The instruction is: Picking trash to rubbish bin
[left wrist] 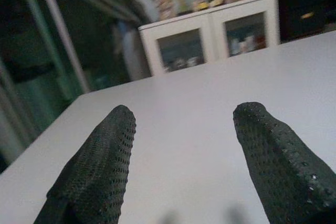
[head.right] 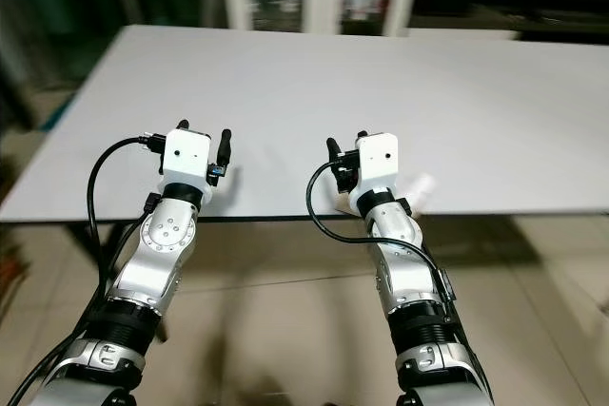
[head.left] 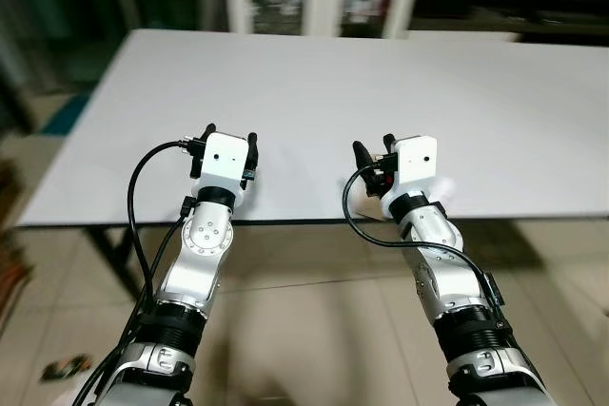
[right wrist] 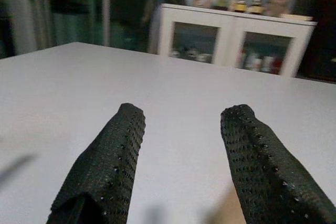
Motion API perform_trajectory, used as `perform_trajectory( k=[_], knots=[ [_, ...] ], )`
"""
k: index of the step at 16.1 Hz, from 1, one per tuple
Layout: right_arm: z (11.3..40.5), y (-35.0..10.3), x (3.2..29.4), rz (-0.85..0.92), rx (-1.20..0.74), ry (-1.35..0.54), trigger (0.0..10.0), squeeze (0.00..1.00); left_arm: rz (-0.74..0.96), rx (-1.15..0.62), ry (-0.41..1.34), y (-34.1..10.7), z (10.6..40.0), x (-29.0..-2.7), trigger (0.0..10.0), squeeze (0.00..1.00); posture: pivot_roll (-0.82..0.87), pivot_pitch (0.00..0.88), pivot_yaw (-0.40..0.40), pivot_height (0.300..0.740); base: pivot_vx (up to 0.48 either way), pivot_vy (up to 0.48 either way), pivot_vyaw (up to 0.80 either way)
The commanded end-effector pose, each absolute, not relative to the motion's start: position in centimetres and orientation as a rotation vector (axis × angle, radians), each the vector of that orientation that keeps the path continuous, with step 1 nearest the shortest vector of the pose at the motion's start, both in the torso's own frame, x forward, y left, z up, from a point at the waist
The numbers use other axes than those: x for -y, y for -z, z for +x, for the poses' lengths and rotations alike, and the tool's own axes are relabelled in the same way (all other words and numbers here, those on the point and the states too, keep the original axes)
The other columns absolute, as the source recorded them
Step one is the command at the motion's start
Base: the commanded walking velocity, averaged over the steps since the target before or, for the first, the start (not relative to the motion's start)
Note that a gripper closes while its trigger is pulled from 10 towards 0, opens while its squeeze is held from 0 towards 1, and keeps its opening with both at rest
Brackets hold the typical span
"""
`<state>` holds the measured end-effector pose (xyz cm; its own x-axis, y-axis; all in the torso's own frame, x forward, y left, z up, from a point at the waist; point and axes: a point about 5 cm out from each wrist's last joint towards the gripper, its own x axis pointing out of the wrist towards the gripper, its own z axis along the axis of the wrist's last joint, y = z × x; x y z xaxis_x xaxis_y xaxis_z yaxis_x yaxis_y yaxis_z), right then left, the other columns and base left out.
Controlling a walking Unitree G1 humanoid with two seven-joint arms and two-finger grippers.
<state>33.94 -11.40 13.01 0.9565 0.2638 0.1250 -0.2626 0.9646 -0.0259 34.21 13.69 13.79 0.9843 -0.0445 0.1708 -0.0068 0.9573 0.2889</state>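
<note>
Both claws are hovering released, low in frame.
The left gripper [head.left: 231, 137] and right gripper [head.left: 374, 147] are grasping nothing over the white table [head.left: 314, 83]; no trash picked yet.

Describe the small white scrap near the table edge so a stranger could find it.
On the big white table, follow the near edge to the right end effector. Just right of that wrist lies a small pale scrap, the whiter loose bit there.

Silver arms [head.left: 202, 259], black cables [head.left: 136, 197], white wrists [head.left: 416, 161]
</note>
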Motion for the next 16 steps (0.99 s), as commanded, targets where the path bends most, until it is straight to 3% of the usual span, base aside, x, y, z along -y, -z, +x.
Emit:
perform_trajectory(
  k=[1,7,16],
  knots=[
    [33.99,-13.00,11.46,-0.012,0.119,-0.263,10.0,0.00,0.292,0.163,0.038,-13.57,34.14,-13.43,10.0,0.00,0.01,0.006,-0.051,0.740,0.000,0.000,0.74],
    [33.97,-12.87,11.36,0.016,0.113,-0.260,10.0,0.00,0.276,0.141,0.044,-13.33,34.15,-13.26,10.0,0.00,0.00,0.000,-0.045,0.740,0.000,0.000,0.12],
    [33.94,-12.83,11.32,0.015,0.107,-0.260,10.0,0.00,0.272,0.139,0.022,-13.59,34.30,-13.55,10.0,0.00,0.00,0.000,-0.045,0.740,0.280,0.000,0.00]
  ],
)
